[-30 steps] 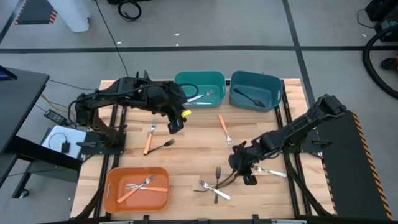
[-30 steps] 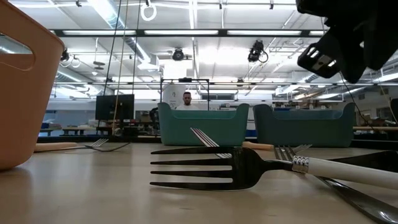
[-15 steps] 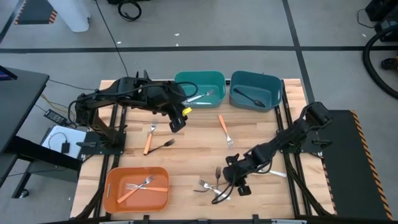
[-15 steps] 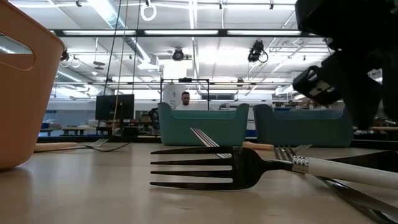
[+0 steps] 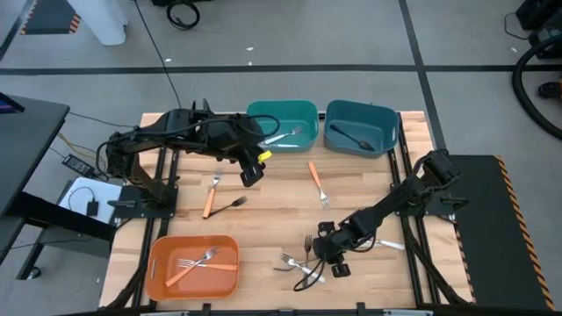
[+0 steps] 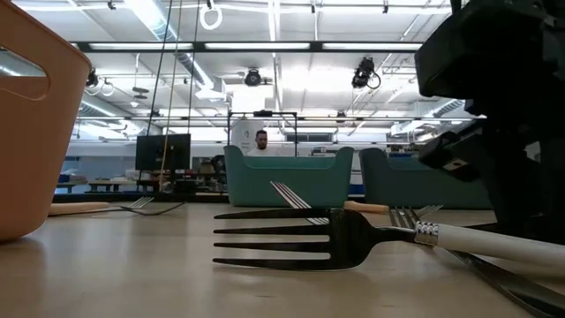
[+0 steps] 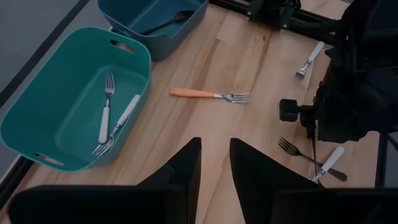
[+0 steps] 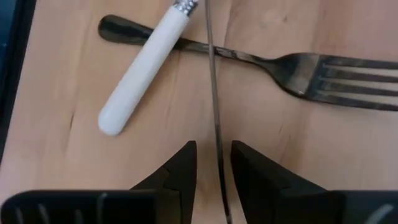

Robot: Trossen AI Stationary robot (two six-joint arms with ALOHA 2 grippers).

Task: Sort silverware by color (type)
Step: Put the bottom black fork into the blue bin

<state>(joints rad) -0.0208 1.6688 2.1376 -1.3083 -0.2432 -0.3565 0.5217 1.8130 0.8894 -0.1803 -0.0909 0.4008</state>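
Observation:
My right gripper (image 5: 325, 256) (image 8: 214, 163) is low over a small pile of forks near the table's near edge, part open around a thin dark fork (image 8: 211, 93). Under it lie a white-handled fork (image 8: 143, 68) and another dark fork (image 8: 280, 62), flat on the wood. My left gripper (image 5: 250, 173) (image 7: 214, 158) hovers part open and empty beside the teal bin (image 5: 255, 110), which holds white-handled forks (image 7: 106, 118). An orange-handled fork (image 5: 316, 183) lies mid-table. Left of centre lie another orange-handled fork (image 5: 209, 197) and a dark one (image 5: 230, 204). One white-handled fork (image 5: 382, 241) lies to the right. My right gripper has the thin dark fork's handle (image 8: 217, 186) between its two open fingers, and the handle shows edge-on. The fork runs along the fingers and out past their tips, crossing above the white-handled fork and the dark fork. I cannot tell whether its far end touches the table.
The orange bin (image 5: 158, 246) at the near left holds forks. The blue bin (image 5: 391, 118) at the far right holds a dark fork (image 5: 351, 138). Bare wood lies between the mid-table forks and the pile. A person (image 6: 261, 141) stands in the room beyond the table.
My right gripper has moved toward the near and left edges and come down, from beside the white-handled fork on the right to over the pile of forks. The dark fork has stayed on the table.

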